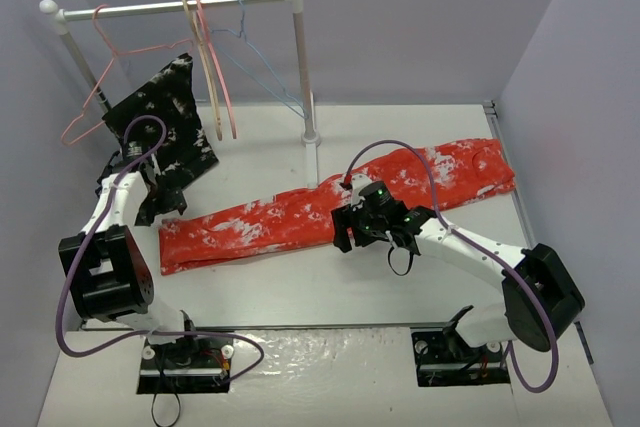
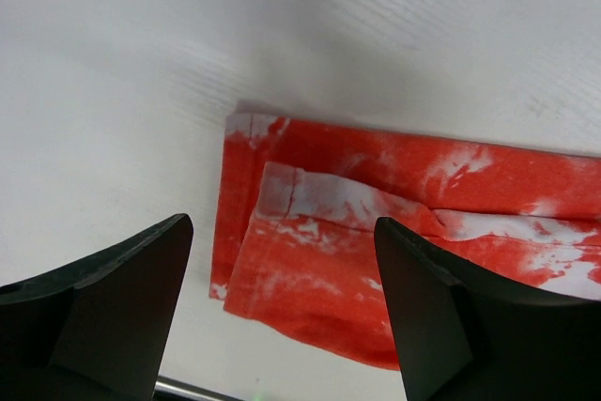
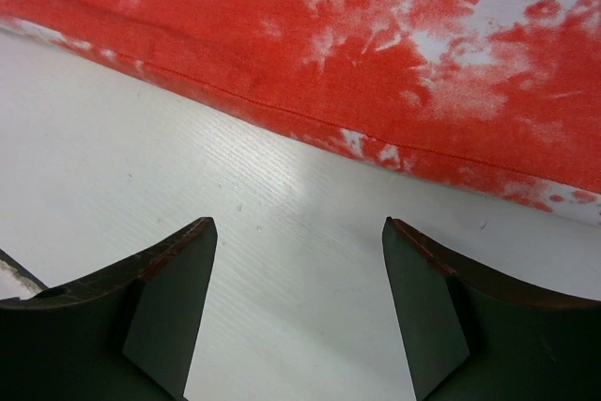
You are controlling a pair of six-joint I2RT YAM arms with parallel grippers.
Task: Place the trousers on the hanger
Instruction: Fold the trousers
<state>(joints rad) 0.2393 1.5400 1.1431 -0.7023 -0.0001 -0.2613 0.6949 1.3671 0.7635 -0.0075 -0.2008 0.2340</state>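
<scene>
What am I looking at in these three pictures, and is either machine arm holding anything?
Two robot arms are bolted to a white table. One picture looks down from above. The other two come from a camera on each wrist and show the left pincer and the right pincer. The red-orange trousers lie flat on the table. The light-blue hanger hangs on a rail at the back, near a black garment. Both pincers are open and hold nothing.
</scene>
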